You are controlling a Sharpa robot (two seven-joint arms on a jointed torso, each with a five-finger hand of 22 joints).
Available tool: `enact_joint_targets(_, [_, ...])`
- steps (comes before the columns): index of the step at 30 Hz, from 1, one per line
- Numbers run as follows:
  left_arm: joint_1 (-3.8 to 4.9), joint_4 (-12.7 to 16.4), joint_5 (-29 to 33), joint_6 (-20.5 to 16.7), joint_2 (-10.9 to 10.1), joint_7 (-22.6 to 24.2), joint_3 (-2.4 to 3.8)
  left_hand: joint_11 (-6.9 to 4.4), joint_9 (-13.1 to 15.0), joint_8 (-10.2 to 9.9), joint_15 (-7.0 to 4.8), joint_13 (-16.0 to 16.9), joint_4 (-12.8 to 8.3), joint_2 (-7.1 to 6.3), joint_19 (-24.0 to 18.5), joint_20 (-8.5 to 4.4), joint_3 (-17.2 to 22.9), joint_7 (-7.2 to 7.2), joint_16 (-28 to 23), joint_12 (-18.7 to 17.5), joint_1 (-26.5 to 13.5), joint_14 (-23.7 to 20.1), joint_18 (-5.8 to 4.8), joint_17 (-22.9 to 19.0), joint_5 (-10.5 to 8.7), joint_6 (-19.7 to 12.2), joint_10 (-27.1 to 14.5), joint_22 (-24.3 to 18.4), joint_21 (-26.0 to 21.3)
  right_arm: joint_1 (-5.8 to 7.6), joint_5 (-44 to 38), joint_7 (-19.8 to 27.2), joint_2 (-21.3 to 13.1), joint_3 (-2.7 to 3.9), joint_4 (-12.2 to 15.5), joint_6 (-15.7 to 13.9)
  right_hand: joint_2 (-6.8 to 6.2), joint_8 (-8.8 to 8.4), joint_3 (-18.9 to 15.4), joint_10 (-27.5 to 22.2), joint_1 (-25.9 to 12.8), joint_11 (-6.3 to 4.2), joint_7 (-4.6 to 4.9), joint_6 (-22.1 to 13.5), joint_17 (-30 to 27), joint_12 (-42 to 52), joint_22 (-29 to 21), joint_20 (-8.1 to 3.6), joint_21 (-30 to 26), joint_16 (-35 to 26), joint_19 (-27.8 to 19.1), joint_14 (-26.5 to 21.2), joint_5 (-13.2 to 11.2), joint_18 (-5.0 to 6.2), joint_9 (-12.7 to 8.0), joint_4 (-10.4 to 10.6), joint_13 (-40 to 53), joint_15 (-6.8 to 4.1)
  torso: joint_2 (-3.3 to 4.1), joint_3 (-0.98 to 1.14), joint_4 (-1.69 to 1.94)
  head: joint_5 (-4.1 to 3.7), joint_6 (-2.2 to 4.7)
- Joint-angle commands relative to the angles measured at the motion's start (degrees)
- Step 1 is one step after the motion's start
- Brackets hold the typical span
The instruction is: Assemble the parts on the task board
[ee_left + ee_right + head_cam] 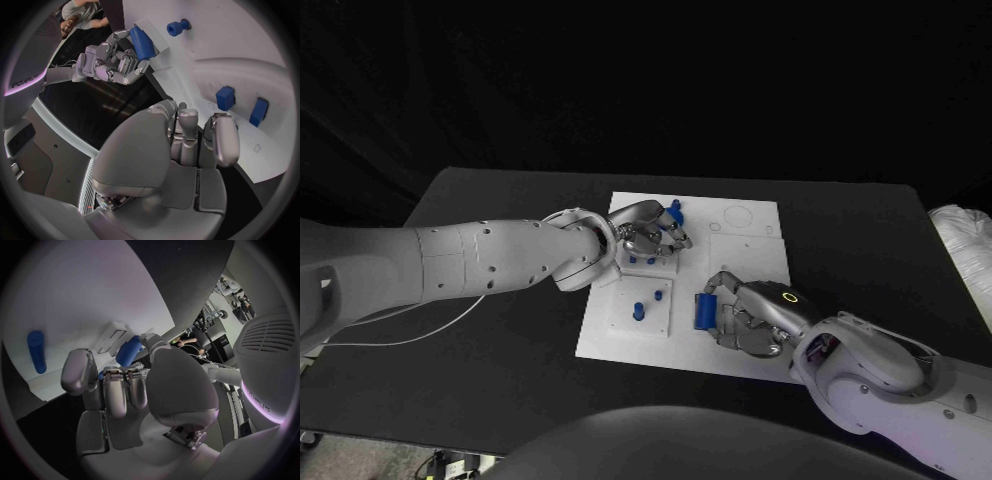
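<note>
So far the assembly looks partway done. On the white rectangular task board (740, 235), lying on the black surface (488, 200), two small blue pegs (648, 303) stand in the lower block. The right hand (747, 318) grips a long blue cylindrical part (705, 313) at the board's near edge. The left hand (646, 235) is empty mid-board, the cylindrical part not yet seated.

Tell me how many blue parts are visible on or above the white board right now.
6 that I can make out: one by the left hand, two small blocks just below it, two pegs lower left, one long piece at the right hand. Fingers may hide more.
</note>
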Motion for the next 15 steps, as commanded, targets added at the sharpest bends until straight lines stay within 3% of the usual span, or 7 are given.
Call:
enact_joint_targets(1, [-0.02, 0.11, 0.19, 0.9, 0.11, 0.01, 0.04, 0.12, 0.06, 0.16, 0.0, -0.08, 0.03, 0.03, -0.09, 0.15, 0.32, 0.39, -0.36, 0.22, 0.65, -0.2, 0.97, -0.05, -0.2, 0.14, 0.1, 10.78, -0.38, -0.12, -0.23, 1.07, 0.01, -0.06, -0.04, -0.32, 0.02, 0.45, 0.55, 6.08, -0.46, -0.12, 0.14, 0.62, 15.1, 0.16, 8.36, -0.24, -0.2, 0.31, 0.07, 6.08, 1.63, 0.68, -0.06, 0.14, 14.99, 0.06, 0.0, -0.01, 0.0, -0.04, 0.0])
enact_joint_targets(9, [-0.03, 0.11, 0.19, 0.95, 0.11, -0.03, 0.04, 0.14, 0.07, 0.18, 0.06, -0.07, 0.04, 0.05, -0.14, 0.19, 0.46, 0.41, -0.45, 0.24, 0.66, -0.3, 0.99, -0.2, -0.21, 0.15, 0.12, 10.76, -0.48, -0.12, 1.3, 2.57, -0.17, -0.06, 0.0, -1.65, -0.24, 1.12, 2.35, 6.1, -2.66, -0.09, 0.18, 1.64, 15.1, 0.17, 8.42, -0.25, -0.11, 0.31, 0.14, 6.08, 7.06, 0.64, -1.09, 1.64, 15.0, 0.06, 0.02, 0.02, -0.01, 0.12, 0.0])
enact_joint_targets(15, [-0.03, 0.11, 0.19, 1.03, 0.1, -0.06, 0.04, 0.14, 0.07, 0.18, 0.06, -0.07, 0.04, 0.05, -0.14, 0.19, 0.46, 0.41, -0.45, 0.24, 0.66, -0.3, 0.99, -0.2, -0.21, 0.15, 0.12, 10.76, -0.48, -0.13, 2.38, 3.61, -0.45, -0.06, 0.2, -2.52, -0.41, 1.03, 2.9, 6.16, -4.02, -0.06, 0.19, 2.05, 15.1, 0.22, 8.46, -0.22, -0.04, 0.31, 0.17, 6.08, 8.3, 0.62, -1.76, 2.72, 15.06, 0.09, 0.01, 0.04, 0.0, 0.26, 0.0])
